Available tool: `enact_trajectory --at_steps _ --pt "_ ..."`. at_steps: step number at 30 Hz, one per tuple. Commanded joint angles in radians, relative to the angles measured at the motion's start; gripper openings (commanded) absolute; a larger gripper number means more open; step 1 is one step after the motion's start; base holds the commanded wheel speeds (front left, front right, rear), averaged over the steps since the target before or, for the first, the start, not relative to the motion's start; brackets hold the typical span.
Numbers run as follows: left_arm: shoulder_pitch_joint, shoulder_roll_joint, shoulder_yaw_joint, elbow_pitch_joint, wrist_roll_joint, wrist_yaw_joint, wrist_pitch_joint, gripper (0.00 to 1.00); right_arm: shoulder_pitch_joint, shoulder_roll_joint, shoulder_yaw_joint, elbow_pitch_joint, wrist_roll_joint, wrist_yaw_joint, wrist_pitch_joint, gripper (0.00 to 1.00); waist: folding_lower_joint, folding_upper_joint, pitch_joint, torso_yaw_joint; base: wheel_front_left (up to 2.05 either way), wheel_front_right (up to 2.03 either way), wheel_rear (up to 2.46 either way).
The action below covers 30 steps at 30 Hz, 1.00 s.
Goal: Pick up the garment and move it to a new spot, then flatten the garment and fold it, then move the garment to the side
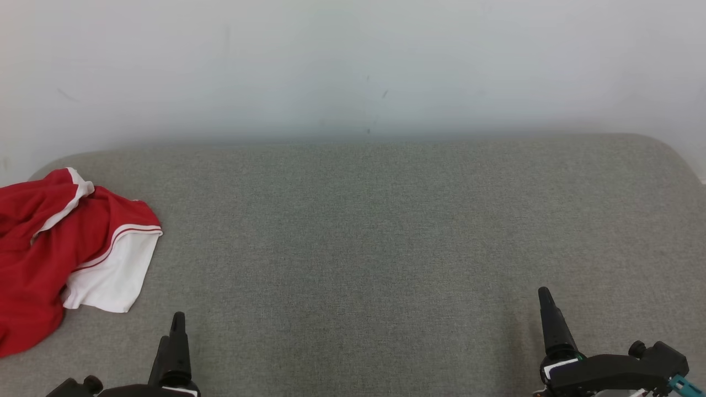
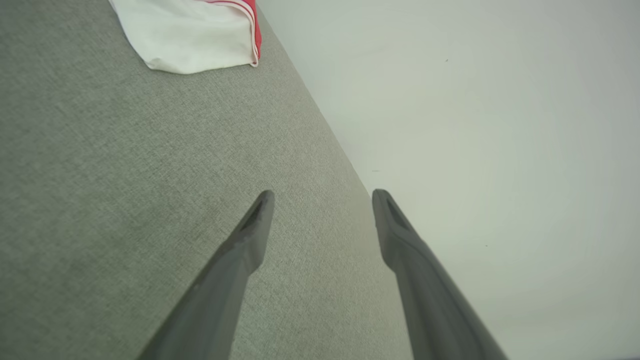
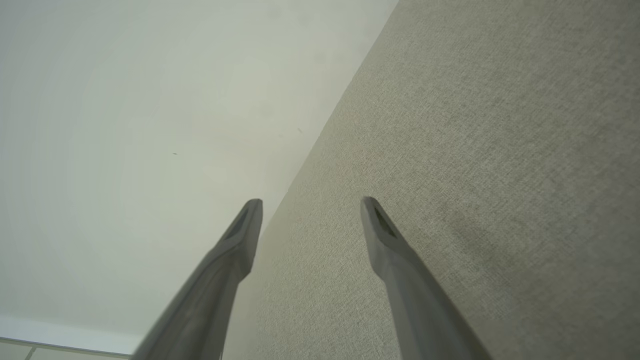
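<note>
One crumpled red-and-white garment [image 1: 38, 264] on grey surface [image 1: 358, 248], left gripper [image 2: 322, 196] spread wide, right gripper [image 3: 311, 204] spread wide

The left pincer [image 1: 172, 331] sits low at the near left, pointing toward the far side. In the head view it is turned edge-on, so one finger nearly covers the other. The right pincer [image 1: 546, 303] sits at the near right, one finger rising toward the far side, and its dark wrist [image 1: 612, 370] lies sideways out to the right. In both wrist views the fingers [image 2: 250, 240] stand spread wide apart and grip nothing.
</note>
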<state>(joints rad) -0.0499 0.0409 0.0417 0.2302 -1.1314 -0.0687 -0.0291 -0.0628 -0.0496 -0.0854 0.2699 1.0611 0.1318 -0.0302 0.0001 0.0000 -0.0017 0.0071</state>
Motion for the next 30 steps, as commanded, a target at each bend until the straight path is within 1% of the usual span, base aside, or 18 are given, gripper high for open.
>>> enact_trajectory --at_steps 1,5,10,11,13,16,23,30 --pt "-0.006 0.005 -0.009 -0.020 0.061 0.008 -0.013 1.00 -0.014 -0.001 -0.003 -0.018 -0.046 -0.001 -0.013 1.00 -0.0001 0.0000 0.000 0.001 0.00 0.00 0.00" --pt "-0.005 0.006 -0.025 -0.030 0.170 0.022 -0.028 1.00 -0.012 -0.001 -0.010 -0.019 -0.115 -0.001 -0.028 1.00 -0.0001 0.0000 -0.001 0.002 0.00 0.00 0.00" --pt "-0.001 0.007 -0.042 -0.044 0.286 0.025 -0.045 1.00 -0.007 -0.001 -0.007 -0.016 -0.216 -0.001 -0.045 1.00 -0.0001 0.0000 -0.002 0.004 0.00 0.00 0.00" --pt "0.002 0.009 -0.051 -0.042 0.327 0.025 -0.052 1.00 -0.005 -0.001 -0.011 -0.010 -0.255 -0.001 -0.052 1.00 -0.0001 0.0000 -0.003 0.005 0.00 0.00 0.00" --pt "0.003 0.011 -0.055 -0.041 0.346 0.024 -0.055 1.00 -0.006 -0.001 -0.013 -0.011 -0.272 -0.001 -0.055 1.00 -0.0001 0.0000 -0.004 0.005 0.00 0.00 0.00" --pt "0.005 0.016 -0.070 -0.036 0.404 0.030 -0.064 1.00 -0.004 -0.001 -0.022 -0.006 -0.316 -0.001 -0.064 1.00 -0.0001 0.0000 -0.005 0.007 0.00 0.00 0.00" --pt "0.007 0.027 -0.097 -0.032 0.513 0.052 -0.087 1.00 -0.003 -0.001 -0.020 -0.008 -0.427 -0.001 -0.086 1.00 -0.0001 0.0000 -0.008 0.011 0.00 0.00 0.00" --pt "-0.001 0.059 -0.144 -0.030 0.621 0.066 -0.106 1.00 0.001 -0.001 -0.026 -0.003 -0.536 -0.001 -0.106 1.00 -0.0001 0.0000 -0.009 0.014 0.00 0.00 0.00"
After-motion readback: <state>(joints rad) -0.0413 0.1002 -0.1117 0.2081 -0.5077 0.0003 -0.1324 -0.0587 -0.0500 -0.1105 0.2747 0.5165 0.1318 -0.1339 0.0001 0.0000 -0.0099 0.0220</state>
